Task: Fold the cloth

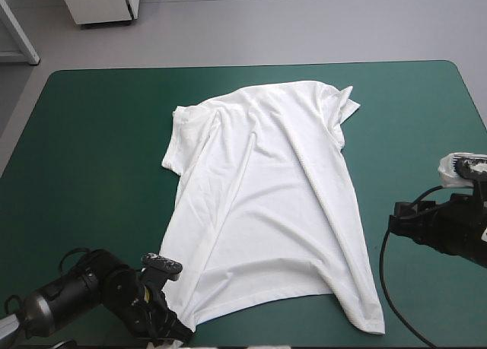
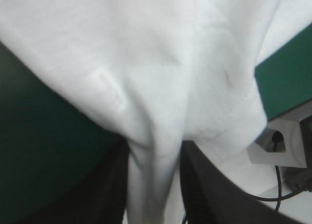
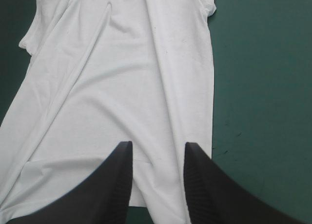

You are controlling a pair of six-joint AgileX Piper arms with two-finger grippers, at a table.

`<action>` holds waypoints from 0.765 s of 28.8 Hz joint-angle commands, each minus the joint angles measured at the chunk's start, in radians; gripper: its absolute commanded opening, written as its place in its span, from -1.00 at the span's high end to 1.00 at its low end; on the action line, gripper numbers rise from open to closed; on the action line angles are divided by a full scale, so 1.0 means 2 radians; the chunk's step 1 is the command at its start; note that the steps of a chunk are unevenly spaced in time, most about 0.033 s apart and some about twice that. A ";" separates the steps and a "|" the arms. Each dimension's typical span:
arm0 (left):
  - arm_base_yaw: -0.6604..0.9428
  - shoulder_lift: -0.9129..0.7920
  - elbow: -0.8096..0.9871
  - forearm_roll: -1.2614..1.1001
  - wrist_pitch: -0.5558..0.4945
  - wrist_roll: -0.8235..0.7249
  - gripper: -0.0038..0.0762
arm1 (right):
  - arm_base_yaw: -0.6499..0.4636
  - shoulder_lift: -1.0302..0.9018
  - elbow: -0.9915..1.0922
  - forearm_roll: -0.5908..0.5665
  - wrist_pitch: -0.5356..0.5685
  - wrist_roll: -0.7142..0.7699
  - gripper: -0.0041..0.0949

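Fig.: T-shirt (image 1: 262, 204) lay spread flat on the teal-green cover (image 1: 91, 151) | left gripper (image 2: 155, 155) was closing on its near hem corner | right gripper (image 3: 156, 148) stood with fingers apart, empty | I judged it light and limp, best taken at the hem corners.

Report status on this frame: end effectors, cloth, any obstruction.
Left end effector closing on the T-shirt at its near hem. Right end effector open, holding nothing. T-shirt spread flat, wrinkled, on the table. No obstruction seen.
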 commanded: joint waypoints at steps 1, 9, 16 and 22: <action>-0.024 0.048 0.006 -0.007 -0.033 -0.015 0.76 | -0.001 0.004 -0.010 0.010 -0.015 0.000 0.24; -0.028 0.054 0.002 0.000 -0.030 -0.014 0.93 | -0.001 0.008 0.111 0.012 -0.015 -0.006 -0.01; -0.028 0.054 -0.017 -0.004 -0.030 -0.014 0.93 | -0.001 0.036 0.209 0.017 -0.015 -0.030 -0.14; -0.028 0.054 -0.035 0.001 -0.030 -0.016 0.93 | 0.009 0.055 0.244 0.009 -0.016 -0.044 -0.14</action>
